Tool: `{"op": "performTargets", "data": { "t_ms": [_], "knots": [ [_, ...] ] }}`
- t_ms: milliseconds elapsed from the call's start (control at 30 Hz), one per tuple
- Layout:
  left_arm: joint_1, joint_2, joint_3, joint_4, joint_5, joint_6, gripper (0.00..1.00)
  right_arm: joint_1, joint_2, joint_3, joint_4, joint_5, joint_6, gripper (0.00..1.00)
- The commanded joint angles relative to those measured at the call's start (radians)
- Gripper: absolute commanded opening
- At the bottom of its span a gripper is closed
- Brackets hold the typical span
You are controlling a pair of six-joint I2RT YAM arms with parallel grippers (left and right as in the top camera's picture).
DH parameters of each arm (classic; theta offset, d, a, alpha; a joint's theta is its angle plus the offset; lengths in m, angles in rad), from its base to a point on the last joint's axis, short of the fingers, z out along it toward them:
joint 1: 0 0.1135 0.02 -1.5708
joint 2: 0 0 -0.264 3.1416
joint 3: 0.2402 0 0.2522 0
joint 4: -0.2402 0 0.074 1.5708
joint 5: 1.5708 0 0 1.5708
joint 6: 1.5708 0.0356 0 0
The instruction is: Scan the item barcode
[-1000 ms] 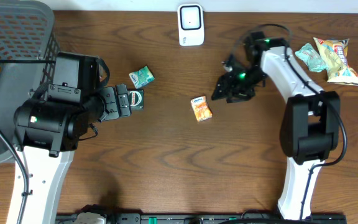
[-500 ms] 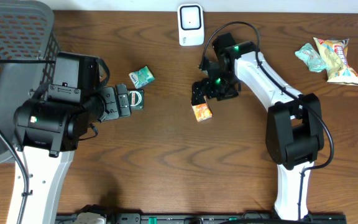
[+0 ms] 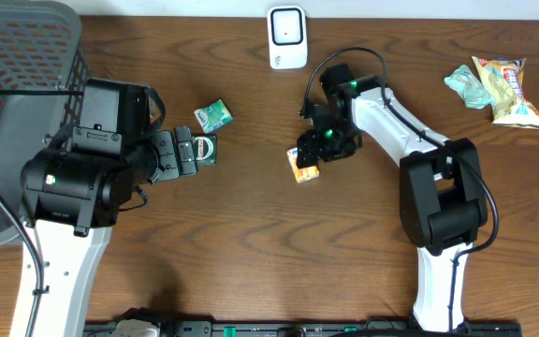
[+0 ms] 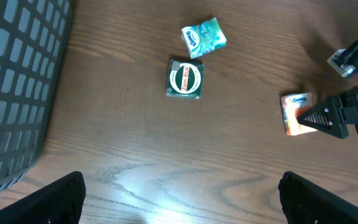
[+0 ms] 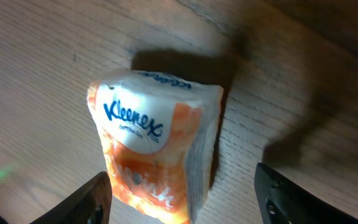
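Roughly at the middle of the wooden table (image 3: 251, 243) lies the orange-and-white Kleenex tissue pack (image 5: 154, 155), flat on the wood with its printed name facing up. The right gripper (image 5: 185, 186) hangs directly over it, jaws apart; in the right wrist view one dark finger (image 5: 98, 194) stands at the pack's left edge and the other is clear of it on the right with bare wood between, so the pack is straddled, not clamped. Whether the left finger actually touches the wrapper cannot be told. From overhead the pack (image 3: 303, 166) shows only partly, peeking out below and to the left of the gripper's black body. Up the table from it, near the far edge, sits the white scanner (image 3: 287, 37), well apart from the pack. To the left, a teal-and-white packet (image 3: 213, 114) and a green Zam-Buk box (image 3: 204, 148) lie near each other but not touching. The left gripper (image 4: 179, 199) is held above the table on that side with its jaws spread wide and nothing between them; in its wrist view the green box and the packet lie ahead of it. A dark mesh basket (image 3: 17, 56) fills the far left corner. At the far right edge rest a pale teal packet (image 3: 464, 86) and, just beside it, a yellow snack bag (image 3: 505, 89).
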Motion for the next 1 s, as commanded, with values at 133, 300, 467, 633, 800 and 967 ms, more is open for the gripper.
{"op": "performTargets", "data": {
  "t_ms": [133, 300, 467, 633, 800, 967],
  "knots": [
    [-0.002, -0.002, 0.011, 0.000, -0.009, 0.002, 0.98, 0.045, -0.009, -0.009, 0.023, -0.021, -0.004, 0.59],
    [-0.002, -0.002, 0.011, 0.000, -0.009, 0.002, 0.97, 0.053, -0.003, -0.022, 0.042, 0.013, 0.042, 0.52],
    [-0.002, -0.002, 0.011, 0.000, -0.009, 0.002, 0.98, 0.046, -0.003, -0.025, 0.048, 0.008, 0.040, 0.44],
    [-0.002, -0.002, 0.011, 0.000, -0.009, 0.002, 0.98, 0.045, -0.003, -0.029, 0.051, 0.002, 0.040, 0.40],
    [-0.002, -0.002, 0.011, 0.000, -0.009, 0.002, 0.98, 0.052, -0.003, -0.079, 0.095, 0.002, 0.041, 0.43],
    [-0.002, -0.002, 0.011, 0.000, -0.009, 0.002, 0.98, 0.045, -0.003, -0.138, 0.146, -0.038, 0.042, 0.01]
  ]
}}
